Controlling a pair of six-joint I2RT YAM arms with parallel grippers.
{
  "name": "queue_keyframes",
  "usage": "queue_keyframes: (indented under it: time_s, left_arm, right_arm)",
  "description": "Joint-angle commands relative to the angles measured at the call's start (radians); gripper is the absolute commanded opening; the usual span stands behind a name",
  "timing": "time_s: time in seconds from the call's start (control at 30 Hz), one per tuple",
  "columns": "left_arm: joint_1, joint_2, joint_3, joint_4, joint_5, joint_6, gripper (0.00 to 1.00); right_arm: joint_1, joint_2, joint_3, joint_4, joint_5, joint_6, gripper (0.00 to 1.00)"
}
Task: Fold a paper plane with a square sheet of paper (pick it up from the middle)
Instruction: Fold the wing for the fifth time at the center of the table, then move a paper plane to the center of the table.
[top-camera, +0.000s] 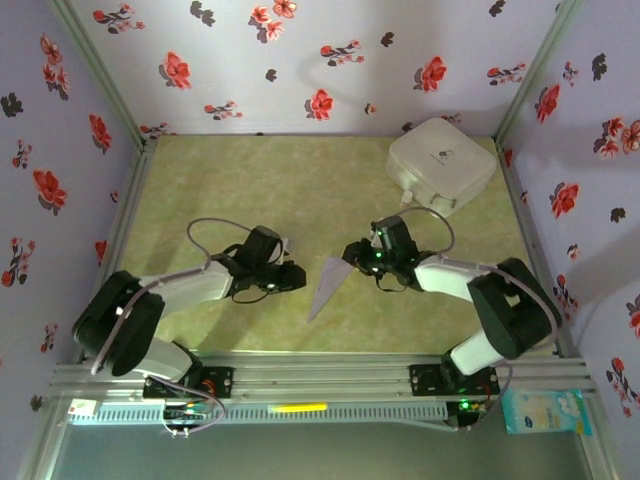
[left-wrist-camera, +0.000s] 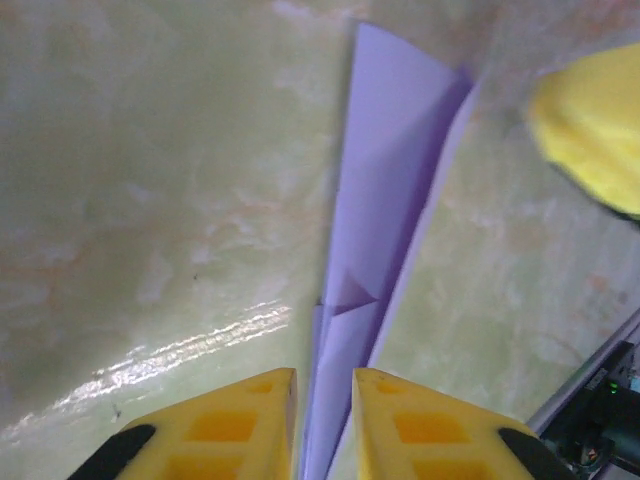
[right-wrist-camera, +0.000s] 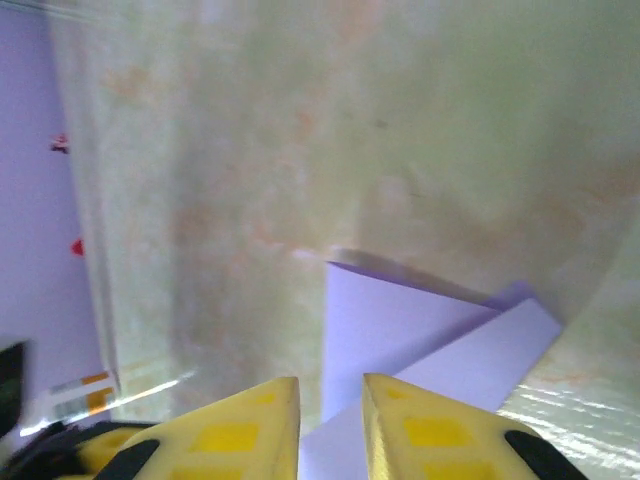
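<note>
The paper plane (top-camera: 327, 287) is a narrow pale lavender dart with a centre crease. It lies on the green table between the two arms, its tip pointing toward the near edge. My left gripper (top-camera: 298, 277) sits just left of it. In the left wrist view the plane (left-wrist-camera: 385, 220) runs up from the narrow gap between the yellow fingertips (left-wrist-camera: 325, 385), which stand slightly apart, not pinching it. My right gripper (top-camera: 353, 256) is at the plane's wide end. Its jaws (right-wrist-camera: 331, 390) are also slightly apart over the folded paper (right-wrist-camera: 400, 330). A right finger (left-wrist-camera: 592, 125) shows beside the plane.
A white rounded box (top-camera: 441, 165) stands at the back right. Floral walls close in three sides. An aluminium rail (top-camera: 320, 375) runs along the near edge, and a small packet (top-camera: 546, 410) lies beyond it at the right.
</note>
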Motion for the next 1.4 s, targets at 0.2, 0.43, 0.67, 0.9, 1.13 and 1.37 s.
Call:
queue_keyframes:
  time_s: [0.2, 0.43, 0.67, 0.9, 1.13, 1.37]
  left_arm:
    - [0.001, 0.114, 0.072, -0.017, 0.111, 0.061, 0.24]
    - [0.001, 0.161, 0.076, -0.015, 0.155, 0.085, 0.23]
    - [-0.002, 0.187, 0.077, 0.007, 0.206, 0.107, 0.24]
    - [-0.01, 0.22, 0.084, 0.02, 0.223, 0.112, 0.24]
    - [-0.025, 0.248, 0.076, 0.09, 0.243, 0.073, 0.25]
    - [-0.038, 0.272, 0.078, 0.155, 0.266, 0.036, 0.25]
  right_arm:
    - [0.0, -0.18, -0.101, -0.119, 0.109, -0.011, 0.28]
    - [0.001, -0.195, -0.134, -0.088, 0.11, 0.015, 0.28]
    - [0.002, -0.186, -0.138, -0.071, 0.114, 0.027, 0.29]
    - [0.002, -0.162, -0.139, -0.05, 0.105, 0.037, 0.29]
    - [0.006, -0.117, -0.148, 0.005, 0.087, 0.058, 0.29]
    - [0.016, -0.086, -0.158, 0.049, 0.086, 0.076, 0.29]
